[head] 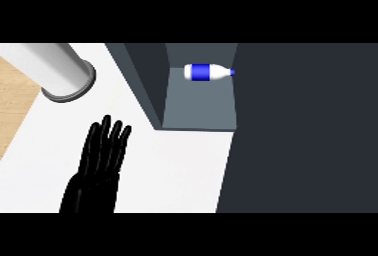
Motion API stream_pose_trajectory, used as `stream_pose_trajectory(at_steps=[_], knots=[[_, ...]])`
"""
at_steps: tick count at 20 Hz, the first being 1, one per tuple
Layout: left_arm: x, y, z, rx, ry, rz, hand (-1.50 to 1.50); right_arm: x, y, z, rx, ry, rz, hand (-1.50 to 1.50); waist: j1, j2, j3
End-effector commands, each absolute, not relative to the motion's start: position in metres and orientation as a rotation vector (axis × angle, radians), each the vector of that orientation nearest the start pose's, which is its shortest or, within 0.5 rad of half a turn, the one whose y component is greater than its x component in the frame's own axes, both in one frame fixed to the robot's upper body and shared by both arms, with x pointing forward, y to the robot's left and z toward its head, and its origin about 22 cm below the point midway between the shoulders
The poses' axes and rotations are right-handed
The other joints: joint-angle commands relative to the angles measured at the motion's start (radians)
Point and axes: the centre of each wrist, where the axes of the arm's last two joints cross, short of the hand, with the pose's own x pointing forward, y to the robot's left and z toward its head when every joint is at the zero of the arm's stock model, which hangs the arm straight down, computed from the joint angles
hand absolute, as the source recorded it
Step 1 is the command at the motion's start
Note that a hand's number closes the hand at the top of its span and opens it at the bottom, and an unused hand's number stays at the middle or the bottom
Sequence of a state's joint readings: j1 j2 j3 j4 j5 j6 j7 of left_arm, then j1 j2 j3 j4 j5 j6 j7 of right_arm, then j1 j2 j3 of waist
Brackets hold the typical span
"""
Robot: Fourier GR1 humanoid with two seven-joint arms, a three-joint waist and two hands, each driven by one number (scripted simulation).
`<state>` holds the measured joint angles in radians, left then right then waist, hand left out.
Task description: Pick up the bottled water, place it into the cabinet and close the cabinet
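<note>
The bottled water (208, 72) is seen lying on its side inside the open cabinet (199, 107). The left hand (100, 155) is rested over the table (170, 170), fingers straight and released. The door, judged the step in hand, should be swung fully shut, clear of the bottle.

The bottle (207, 72) lies on its side in the cabinet (199, 112), far back on its floor, cap end toward the door (306, 130), which fills the right of the view. A hand (103, 150) rests on the counter (170, 170) left of the cabinet. Behind it, at far left, stands a pale, round post.
</note>
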<state>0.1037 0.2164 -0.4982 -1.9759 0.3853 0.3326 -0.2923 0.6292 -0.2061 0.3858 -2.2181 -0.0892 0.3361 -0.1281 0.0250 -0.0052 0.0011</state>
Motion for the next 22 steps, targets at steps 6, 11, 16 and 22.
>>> stream_pose_trajectory(at_steps=[6, 11, 16, 22], knots=[[0.114, 0.211, 0.092, -0.313, -1.979, 0.184, -1.5, 0.08, -0.179, 0.089, 0.645, -1.658, 0.592, 1.5, 0.003, -0.005, -0.002], [0.102, 0.239, 0.093, -0.301, -1.981, 0.207, -1.5, 0.076, -0.156, 0.099, 0.651, -1.696, 0.625, 1.5, 0.002, -0.005, -0.003], [0.09, 0.256, 0.105, -0.337, -1.984, 0.207, -1.5, 0.084, -0.145, 0.105, 0.653, -1.686, 0.659, 1.5, 0.022, 0.0, -0.004], [0.079, 0.275, 0.096, -0.347, -1.967, 0.204, -1.5, 0.097, -0.14, 0.11, 0.693, -1.671, 0.598, 1.5, 0.05, 0.004, -0.006]])
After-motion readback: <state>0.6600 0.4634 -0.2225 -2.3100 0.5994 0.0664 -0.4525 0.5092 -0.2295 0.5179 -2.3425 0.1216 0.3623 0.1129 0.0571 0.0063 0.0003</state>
